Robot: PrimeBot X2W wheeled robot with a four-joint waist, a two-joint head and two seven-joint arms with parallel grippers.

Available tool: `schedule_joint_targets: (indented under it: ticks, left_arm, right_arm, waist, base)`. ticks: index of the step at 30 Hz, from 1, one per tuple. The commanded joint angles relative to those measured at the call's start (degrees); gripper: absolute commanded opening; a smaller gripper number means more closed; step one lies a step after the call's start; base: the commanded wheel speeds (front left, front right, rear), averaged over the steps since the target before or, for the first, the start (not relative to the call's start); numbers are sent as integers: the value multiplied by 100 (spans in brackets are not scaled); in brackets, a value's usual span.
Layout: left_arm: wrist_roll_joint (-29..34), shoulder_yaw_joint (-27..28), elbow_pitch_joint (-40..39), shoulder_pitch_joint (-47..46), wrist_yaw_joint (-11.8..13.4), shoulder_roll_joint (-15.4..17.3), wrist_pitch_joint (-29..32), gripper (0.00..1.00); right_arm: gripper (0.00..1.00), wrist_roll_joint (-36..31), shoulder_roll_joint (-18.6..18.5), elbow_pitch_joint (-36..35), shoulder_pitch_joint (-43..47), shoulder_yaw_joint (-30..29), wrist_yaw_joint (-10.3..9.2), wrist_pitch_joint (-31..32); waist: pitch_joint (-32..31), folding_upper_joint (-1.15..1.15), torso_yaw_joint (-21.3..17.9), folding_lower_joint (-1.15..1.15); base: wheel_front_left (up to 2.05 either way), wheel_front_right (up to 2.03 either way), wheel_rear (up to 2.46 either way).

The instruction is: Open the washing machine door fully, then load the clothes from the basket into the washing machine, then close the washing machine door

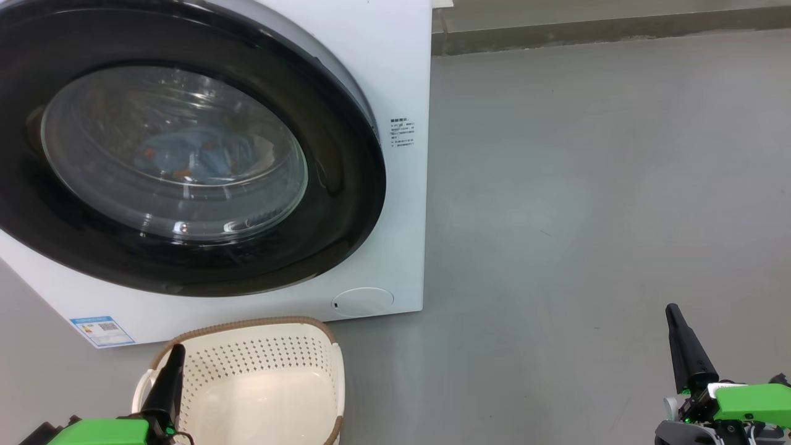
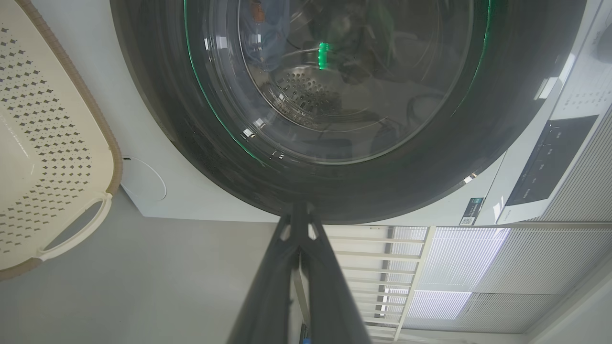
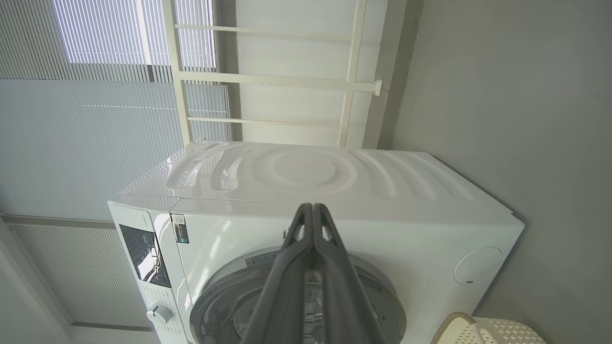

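washing machine door [image 1: 179, 154] closed flush against the washing machine [image 1: 401, 74] front. light blue piece of the clothes [image 1: 198, 157] visible through the glass, inside the drum. basket [image 1: 247, 325] on the floor [image 1: 587, 185], just in front of the machine, below the door, near the round cap [image 1: 363, 301]. blue label sticker [image 1: 102, 330] low on the front, left of the basket. left claw [image 1: 177, 351] closed, fingers pressed together, gripping nothing; tip overlaps the basket's left rim in head view, contact unclear. right claw [image 1: 672, 311] also closed, gripping nothing, well apart to the right over the floor.
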Motion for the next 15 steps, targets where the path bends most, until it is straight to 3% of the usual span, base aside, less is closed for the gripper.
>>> schedule_joint_targets:
  ticks: [1, 15]
  left_arm:
    - [-74, 200, -112, -253, 22, 84, 28, 0]
    - [-69, 206, -112, -254, 22, 79, 33, 0]
  right_arm:
    - [0, 79, -18, -174, -240, 116, 7, 40]
    - [0, 77, -17, -174, -240, 114, 7, 41]
  waist:
    - [0, 0, 0, 0]
    - [0, 0, 0, 0]
  base:
    - [0, 0, 0]
    - [0, 0, 0]
